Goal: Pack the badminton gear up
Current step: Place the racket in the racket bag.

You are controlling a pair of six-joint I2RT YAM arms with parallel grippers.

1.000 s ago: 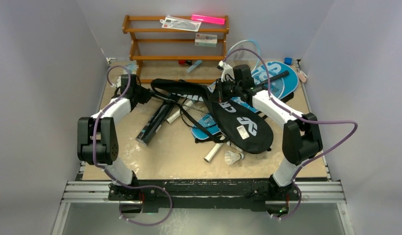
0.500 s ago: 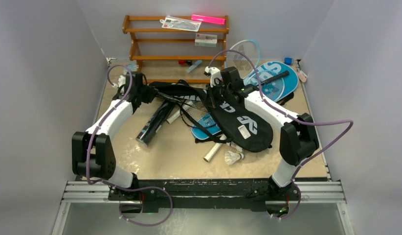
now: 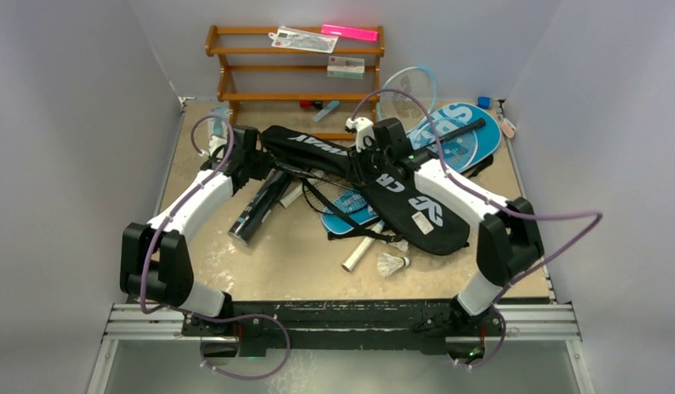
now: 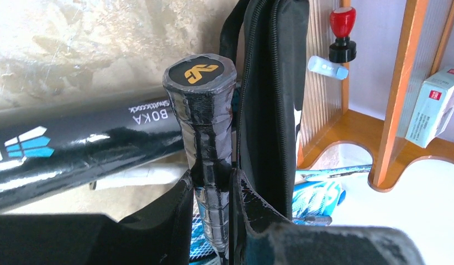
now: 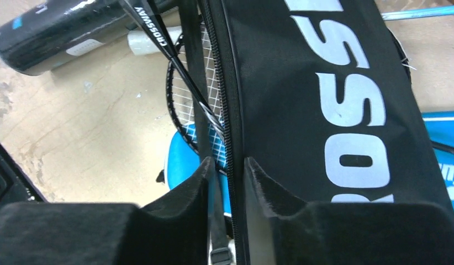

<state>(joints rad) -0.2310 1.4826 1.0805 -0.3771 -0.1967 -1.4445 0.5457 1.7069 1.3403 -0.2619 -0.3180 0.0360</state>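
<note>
The black "CROSSWAY" racket cover [image 3: 400, 193] stretches diagonally across the middle of the table. My right gripper [image 3: 374, 161] is opening at its zipper edge [image 5: 231, 127], with a strap between the jaws too. My left gripper [image 3: 250, 161] is shut on a grey-wrapped racket handle [image 4: 201, 105] with a gold logo on its cap, right beside the cover's narrow end [image 4: 272, 83]. The black racket's head [image 5: 189, 96] lies under the cover. The long black tube [image 3: 259, 205] lies below the left gripper. A white shuttlecock [image 3: 392, 263] sits at the front. The blue "SPORT" cover [image 3: 459, 135] and a light-blue racket [image 3: 410, 82] lie at the back right.
The brown wooden rack [image 3: 295, 70] [image 4: 401, 88] stands against the back wall, with packets and a pink bar on top; its foot is close to my left gripper. A white racket handle [image 3: 357, 256] lies near the shuttlecock. Grey walls close both sides.
The black cover has been pulled out straighter, and its narrow end now reaches left to the left gripper. My left gripper moved right and up; my right gripper shifted slightly.
</note>
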